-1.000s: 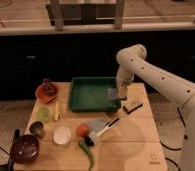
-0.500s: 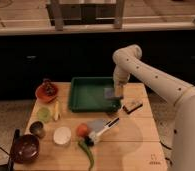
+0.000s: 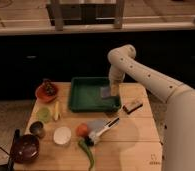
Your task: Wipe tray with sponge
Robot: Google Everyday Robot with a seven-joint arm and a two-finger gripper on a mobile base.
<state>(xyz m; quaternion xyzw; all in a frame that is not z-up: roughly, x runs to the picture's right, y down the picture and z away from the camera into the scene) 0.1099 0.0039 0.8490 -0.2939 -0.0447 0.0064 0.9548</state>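
Observation:
The dark green tray [image 3: 87, 93] sits at the back middle of the wooden table. The blue sponge [image 3: 105, 92] hangs above the tray's floor on its right side. My gripper [image 3: 112, 90] reaches down over the tray from the right and is shut on the sponge, holding it above the tray's bottom. The white arm [image 3: 141, 75] arches in from the right edge of the view.
A yellow-tan block with a dark lower edge lies right of the tray. An orange-red bowl [image 3: 46, 92] stands to its left. In front are a brush [image 3: 103, 131], a red fruit [image 3: 81, 130], a white bowl [image 3: 62, 135], a metal cup [image 3: 37, 129] and a dark bowl [image 3: 25, 148].
My gripper and the sponge have moved leftwards above the tray's right side. Nothing else on the table has moved.

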